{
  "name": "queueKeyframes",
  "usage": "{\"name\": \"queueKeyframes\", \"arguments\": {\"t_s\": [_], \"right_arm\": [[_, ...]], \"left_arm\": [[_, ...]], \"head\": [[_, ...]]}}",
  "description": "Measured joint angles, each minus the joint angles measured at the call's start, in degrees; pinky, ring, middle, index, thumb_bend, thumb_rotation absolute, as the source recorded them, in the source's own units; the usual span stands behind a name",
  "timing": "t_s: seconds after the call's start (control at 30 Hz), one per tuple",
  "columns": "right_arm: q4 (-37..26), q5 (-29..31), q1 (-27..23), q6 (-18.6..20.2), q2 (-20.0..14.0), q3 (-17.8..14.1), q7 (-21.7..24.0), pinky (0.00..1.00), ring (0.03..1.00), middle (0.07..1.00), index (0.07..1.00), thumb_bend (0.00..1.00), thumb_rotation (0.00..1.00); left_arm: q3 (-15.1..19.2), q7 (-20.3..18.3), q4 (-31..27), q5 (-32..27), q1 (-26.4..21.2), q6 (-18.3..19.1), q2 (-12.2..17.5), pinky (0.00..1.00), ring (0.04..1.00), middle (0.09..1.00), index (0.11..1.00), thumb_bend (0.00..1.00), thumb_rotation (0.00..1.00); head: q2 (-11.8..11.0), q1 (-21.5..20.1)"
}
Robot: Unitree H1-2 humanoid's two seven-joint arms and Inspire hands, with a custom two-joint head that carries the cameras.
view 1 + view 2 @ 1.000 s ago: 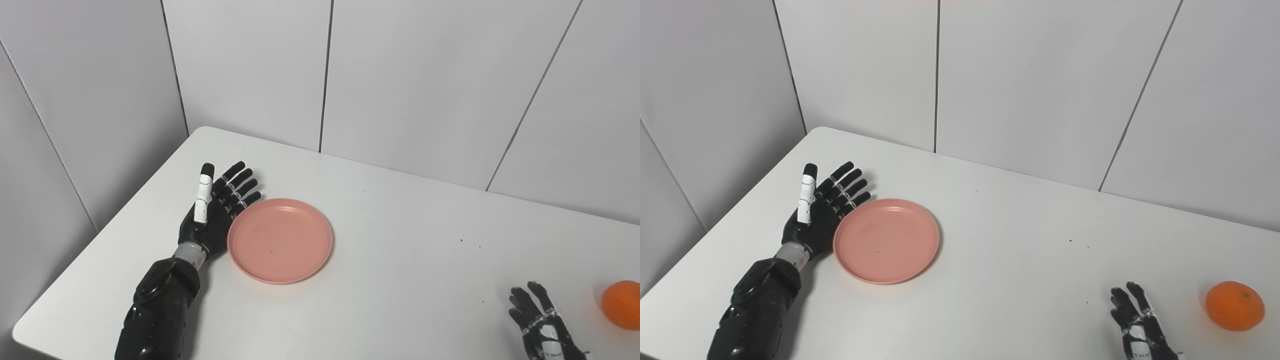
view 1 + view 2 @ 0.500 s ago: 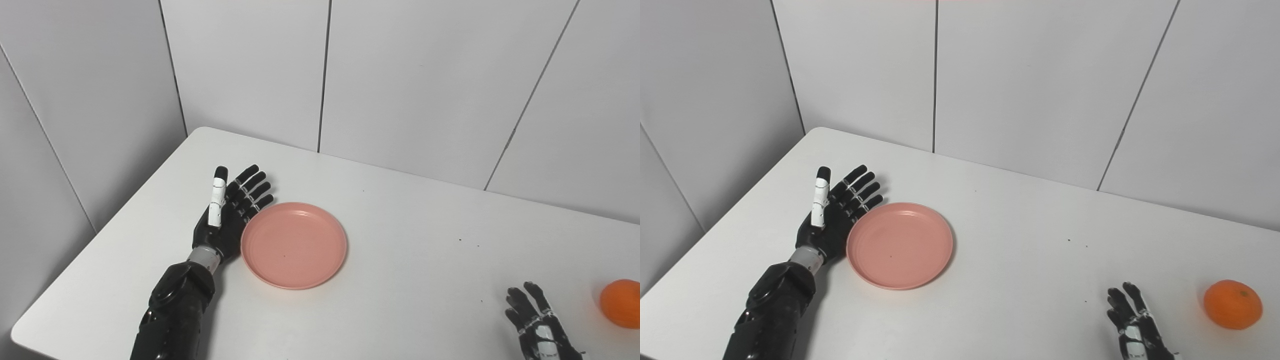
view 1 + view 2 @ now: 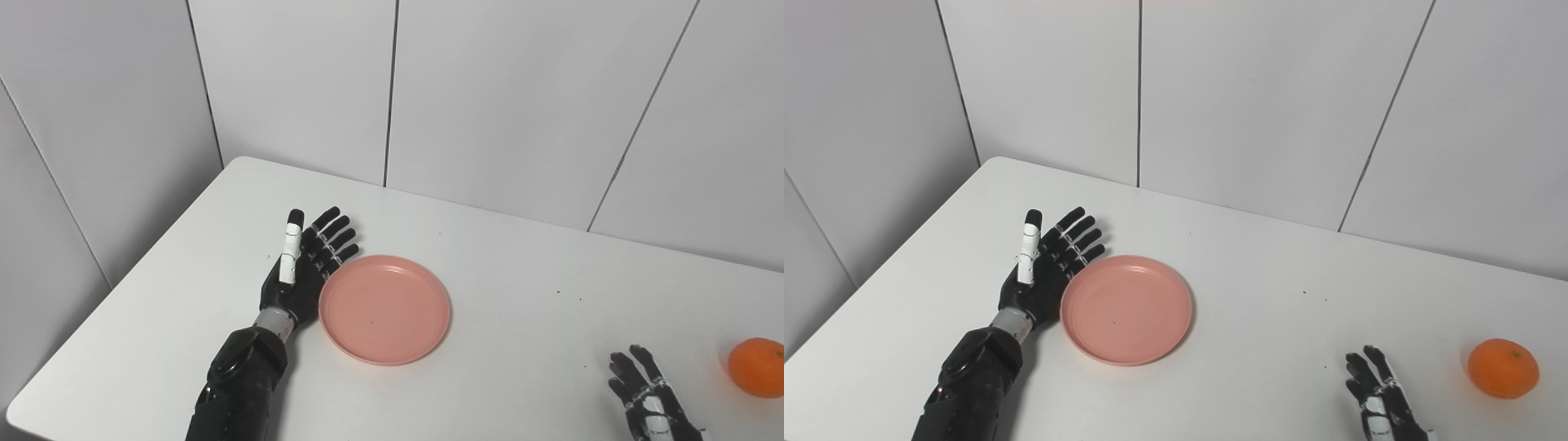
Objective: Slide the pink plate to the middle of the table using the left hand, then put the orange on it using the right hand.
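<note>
Left eye view: pink plate (image 3: 384, 309) sits flat on the white surface (image 3: 520, 275), left of centre. It's round, shallow, w/ a low raised rim and faint concentric rings inside; matte salmon-pink, one tiny dark speck near its middle, nothing on it.

Left hand (image 3: 302, 272) stands on edge at the plate's left rim, palm facing the plate, touching it or just beside it; can't tell which. Fingers (image 3: 334, 236) straight, slightly fanned, pointing toward the far wall; thumb w/ a white segment sticks up. Holds nothing. Black forearm comes in from the bottom edge.

Orange (image 3: 1503, 369) lies on the surface at far right, well apart from the plate; round, bright orange, small dark stem dot on top, soft shadow on its left. In the left eye view it's cut by the frame edge.

Right hand (image 3: 1378, 401) is low at the bottom edge, near the orange but not touching it, on its left. Fingers spread, pointing up-frame, empty; palm partly cut off by the frame.

A few small dark specks dot the surface between plate and orange. Grey panelled walls (image 3: 490, 98) behind.
</note>
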Motion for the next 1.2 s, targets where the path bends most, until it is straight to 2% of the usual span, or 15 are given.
{"name": "queueKeyframes", "arguments": {"t_s": [0.23, 0.43, 0.53, 0.63, 0.67, 0.73, 0.8, 0.87, 1.03, 1.13, 1.2], "right_arm": [[-0.1, -0.2, 0.1, 0.1, 0.0, 0.4, -0.6, 0.93, 0.899, 0.856, 0.897, 0.81, 0.76], [-0.6, -1.2, 0.4, 1.0, 0.4, 1.4, -0.9, 0.92, 0.894, 0.853, 0.893, 0.82, 0.75], [-1.0, -1.6, 0.6, 1.4, 1.0, 1.8, -1.1, 0.9, 0.884, 0.851, 0.89, 0.81, 0.75], [-1.4, -2.3, 0.6, 2.4, 1.2, 2.6, -1.2, 0.9, 0.882, 0.851, 0.893, 0.81, 0.75], [-1.5, -2.6, 0.6, 2.5, 1.4, 2.9, -1.4, 0.91, 0.886, 0.852, 0.889, 0.82, 0.75], [-1.5, -3.5, 0.5, 2.7, 1.9, 3.4, -2.3, 0.92, 0.889, 0.854, 0.889, 0.82, 0.75], [-1.5, -4.2, 0.4, 2.9, 2.6, 4.3, -3.1, 0.91, 0.89, 0.854, 0.892, 0.83, 0.76], [-1.5, -5.3, 0.3, 3.0, 3.3, 5.3, -3.5, 0.91, 0.896, 0.852, 0.892, 0.83, 0.76], [-1.4, -6.9, 0.2, 3.2, 5.4, 6.5, -5.0, 0.93, 0.908, 0.855, 0.894, 0.83, 0.77], [-1.3, -7.4, 0.2, 3.2, 5.7, 6.8, -5.3, 0.93, 0.904, 0.848, 0.888, 0.83, 0.75], [-1.3, -7.6, 0.2, 3.2, 5.9, 6.9, -5.6, 0.92, 0.901, 0.845, 0.885, 0.83, 0.74]], "left_arm": [[-0.9, 2.4, -2.4, 1.1, 1.0, 0.1, -1.9, 0.84, 0.868, 0.85, 0.77, 0.87, 0.75], [-1.2, 4.5, -4.9, 1.0, 2.0, 1.8, -3.6, 0.83, 0.86, 0.841, 0.755, 0.86, 0.75], [-1.2, 5.6, -6.1, 1.0, 2.3, 2.7, -4.2, 0.83, 0.862, 0.848, 0.754, 0.85, 0.76], [-1.2, 5.7, -6.6, 0.9, 2.4, 3.8, -4.1, 0.83, 0.865, 0.852, 0.757, 0.84, 0.77], [-1.2, 5.7, -6.8, 0.9, 2.5, 4.0, -4.1, 0.84, 0.87, 0.855, 0.763, 0.84, 0.77], [-1.1, 5.7, -7.0, 0.9, 2.6, 4.3, -4.1, 0.85, 0.872, 0.854, 0.775, 0.84, 0.77], [-1.0, 5.9, -7.7, 0.6, 2.8, 5.2, -4.2, 0.85, 0.873, 0.854, 0.799, 0.84, 0.75], [-0.9, 6.2, -8.0, 0.0, 2.9, 5.6, -4.5, 0.85, 0.873, 0.862, 0.827, 0.85, 0.73], [-0.4, 6.6, -8.1, -0.3, 2.9, 5.7, -5.6, 0.87, 0.88, 0.879, 0.84, 0.85, 0.72], [-0.5, 6.6, -8.0, -0.3, 2.9, 5.6, -5.8, 0.89, 0.907, 0.907, 0.931, 0.85, 0.74], [-0.6, 6.5, -7.9, -0.2, 3.0, 5.3, -5.9, 0.91, 0.914, 0.911, 0.951, 0.85, 0.74]], "head": [[0.8, -1.4], [1.7, -3.2], [3.7, -7.5], [4.3, -9.9], [4.7, -13.0], [4.7, -13.0], [5.1, -15.4], [5.2, -16.0], [5.5, -17.2], [5.5, -19.2], [5.5, -20.3]]}}
